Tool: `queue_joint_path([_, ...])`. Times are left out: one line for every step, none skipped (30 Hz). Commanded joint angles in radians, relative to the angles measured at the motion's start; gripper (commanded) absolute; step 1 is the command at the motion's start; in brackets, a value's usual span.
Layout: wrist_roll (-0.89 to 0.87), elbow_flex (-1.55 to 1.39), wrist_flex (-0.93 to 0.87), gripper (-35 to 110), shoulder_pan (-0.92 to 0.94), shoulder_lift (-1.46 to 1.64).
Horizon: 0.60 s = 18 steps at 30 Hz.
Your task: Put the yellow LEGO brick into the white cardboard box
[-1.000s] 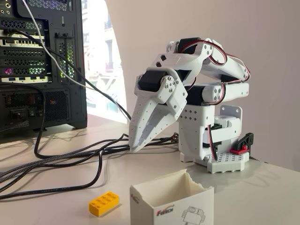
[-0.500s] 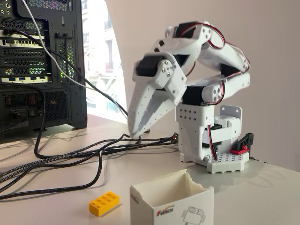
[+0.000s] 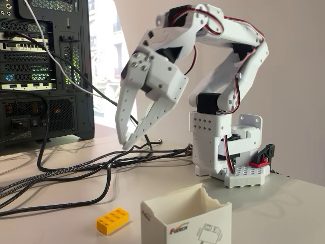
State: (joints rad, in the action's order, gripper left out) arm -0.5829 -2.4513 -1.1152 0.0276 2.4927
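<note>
Gripper (image 3: 125, 142) mid-frame with jaws shut and empty, yellow LEGO brick (image 3: 112, 220) well below at bottom edge, white cardboard box (image 3: 186, 219) just right, black cables on the tabletop (image 3: 71, 223) around.

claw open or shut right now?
Shut. In the fixed view the claw points down above the cables with the tips of its two fingers together; nothing is held. The yellow LEGO brick lies on the table.

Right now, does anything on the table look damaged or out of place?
The white cardboard box has a torn, uneven top edge at its back rim. Black cables sprawl across the table near the yellow LEGO brick. The closed pincer holds nothing.
</note>
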Motion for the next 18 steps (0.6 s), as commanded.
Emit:
queue_joint_path([-0.198, 0.103, 0.023, 5, 0.02, -0.098])
queue_joint_path([-0.238, 0.106, 0.021, 5, 0.017, -0.121])
queue_joint_path([-0.27, 0.118, 0.006, 8, 0.017, -0.15])
queue_joint_path([-0.305, 0.127, 0.002, 9, 0.017, -0.175])
queue_joint_path([-0.336, 0.132, 0.002, 10, 0.017, -0.19])
queue_joint_path([-0.362, 0.138, -0.005, 13, 0.014, -0.209])
queue_joint_path([-0.4, 0.141, -0.008, 16, 0.011, -0.225])
queue_joint_path([-0.439, 0.14, -0.002, 16, 0.005, -0.238])
queue_joint_path([-0.468, 0.13, 0.009, 17, 0.0, -0.244])
queue_joint_path([-0.488, 0.123, 0.026, 18, 0.0, -0.252])
queue_joint_path([-0.5, 0.115, 0.043, 18, -0.002, -0.261])
queue_joint_path([-0.515, 0.106, 0.057, 20, -0.002, -0.268])
queue_joint_path([-0.531, 0.098, 0.072, 22, -0.002, -0.279])
queue_joint_path([-0.543, 0.095, 0.087, 23, -0.002, -0.293])
queue_joint_path([-0.557, 0.095, 0.097, 25, -0.003, -0.31])
queue_joint_path([-0.574, 0.101, 0.097, 27, -0.003, -0.333])
queue_joint_path([-0.588, 0.106, 0.106, 27, -0.005, -0.356])
queue_joint_path([-0.597, 0.106, 0.123, 28, -0.005, -0.374])
